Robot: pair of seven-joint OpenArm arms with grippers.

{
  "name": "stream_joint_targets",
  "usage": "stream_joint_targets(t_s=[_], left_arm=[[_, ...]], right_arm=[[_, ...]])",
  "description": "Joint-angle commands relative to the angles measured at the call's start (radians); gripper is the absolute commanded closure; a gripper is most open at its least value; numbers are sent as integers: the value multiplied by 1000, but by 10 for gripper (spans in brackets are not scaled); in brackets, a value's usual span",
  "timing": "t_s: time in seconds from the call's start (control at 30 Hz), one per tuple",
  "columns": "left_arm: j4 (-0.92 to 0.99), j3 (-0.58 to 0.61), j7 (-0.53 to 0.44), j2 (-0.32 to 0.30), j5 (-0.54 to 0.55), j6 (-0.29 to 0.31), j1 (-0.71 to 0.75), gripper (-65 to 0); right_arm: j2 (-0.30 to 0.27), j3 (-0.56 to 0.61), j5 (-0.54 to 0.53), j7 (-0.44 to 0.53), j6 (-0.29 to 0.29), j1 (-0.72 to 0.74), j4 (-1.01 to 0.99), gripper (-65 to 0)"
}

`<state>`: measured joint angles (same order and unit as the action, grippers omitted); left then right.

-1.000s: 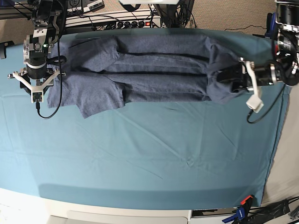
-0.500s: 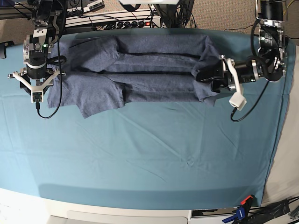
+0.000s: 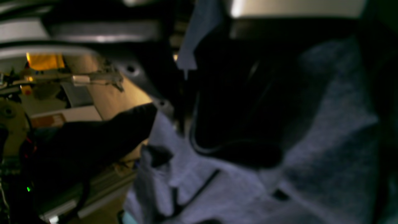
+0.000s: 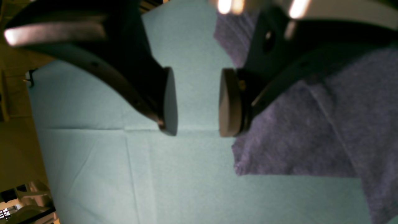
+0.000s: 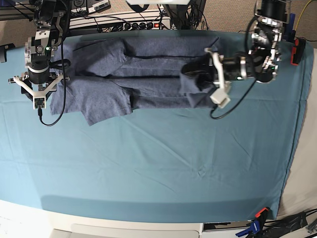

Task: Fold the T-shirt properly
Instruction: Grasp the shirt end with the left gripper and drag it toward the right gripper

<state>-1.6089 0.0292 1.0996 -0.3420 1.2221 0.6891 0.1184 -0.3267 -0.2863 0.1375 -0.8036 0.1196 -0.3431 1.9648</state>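
Bare teal cloth (image 5: pixel 158 168) covers the near half of the table. Beyond it, the T-shirt (image 5: pixel 138 74) lies lengthwise along the far edge. Left gripper (image 5: pixel 195 74) pinches its bottom end, lifted and doubled over the body; right gripper (image 4: pixel 197 102), spread and empty, hovers at the sleeve end.

The table carries a teal cloth (image 5: pixel 163 163) that covers nearly all its top. On this cloth, toward 12 o'clock, the T-shirt (image 5: pixel 143 74) lies folded into a long band, sleeves at 9 o'clock. From the centre to 6 o'clock only creased cloth shows.
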Motion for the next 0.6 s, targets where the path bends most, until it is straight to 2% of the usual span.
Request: stream_joint_targets(t_s=[0.0, 0.23, 0.57], left_arm=[[-18, 4, -27, 6, 20, 9, -21, 0], [-17, 11, -46, 65, -34, 9, -50, 0], [-17, 15, -46, 68, -34, 9, -49, 0]], right_arm=[[-14, -8, 9, 26, -13, 8, 18, -235], [-14, -8, 9, 26, -13, 8, 18, -235], [-14, -8, 9, 26, -13, 8, 18, -235]])
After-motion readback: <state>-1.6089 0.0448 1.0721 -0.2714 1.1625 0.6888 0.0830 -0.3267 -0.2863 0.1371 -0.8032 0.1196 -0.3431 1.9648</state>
